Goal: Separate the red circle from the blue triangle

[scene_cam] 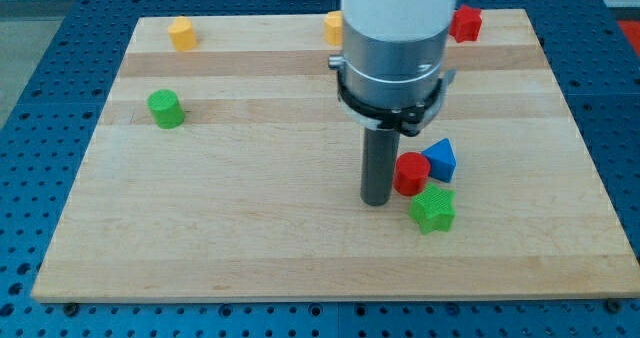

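We take the red circle [410, 172] as our landmark, since the whole job turns on it. It sits toward the view's lower right of the board [250, 248], and the blue triangle [441, 159] is right against it on the view's right and slightly toward the view's top; we see no gap between the two. So the separation is not yet done: the pair looks to be in contact, or so near it that we cannot tell them apart at the seam.

Our tip [376, 201] stands just to the view's left of the circle, very close and possibly touching its side. We have no pincer to open or close, only the rod, so nothing is gripped.

A green star [433, 209] lies just below the circle, toward the view's bottom right, close enough to crowd it. Well away from the circle are a green block [165, 109] far to the view's left, a yellow block [181, 33] at the view's top left, another yellow one [333, 27] half hidden behind the arm, and a red block [465, 23] at the view's top right.

We judge that the whole push is left to do. From where the tip stands, a push to the view's right would drive the circle into the triangle, so the approach likely needs a different side.
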Robot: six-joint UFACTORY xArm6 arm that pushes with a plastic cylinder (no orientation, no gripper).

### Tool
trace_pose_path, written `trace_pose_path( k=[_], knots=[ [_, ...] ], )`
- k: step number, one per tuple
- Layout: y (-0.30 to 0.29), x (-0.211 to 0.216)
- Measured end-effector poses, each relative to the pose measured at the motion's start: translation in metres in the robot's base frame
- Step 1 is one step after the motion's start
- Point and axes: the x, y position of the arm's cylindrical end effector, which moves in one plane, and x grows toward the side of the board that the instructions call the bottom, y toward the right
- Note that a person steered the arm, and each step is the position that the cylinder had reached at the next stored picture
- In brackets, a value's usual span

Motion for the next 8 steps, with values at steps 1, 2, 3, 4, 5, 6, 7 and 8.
trace_pose_path(
  k=[1, 2, 3, 4, 5, 6, 7, 8],
  knots=[
    [0.016, 0.000],
    [0.032, 0.000],
    [0.047, 0.000],
    [0.049, -0.005],
    [0.049, -0.018],
    [0.049, -0.037],
    [0.049, -0.054],
    [0.049, -0.067]
  ],
)
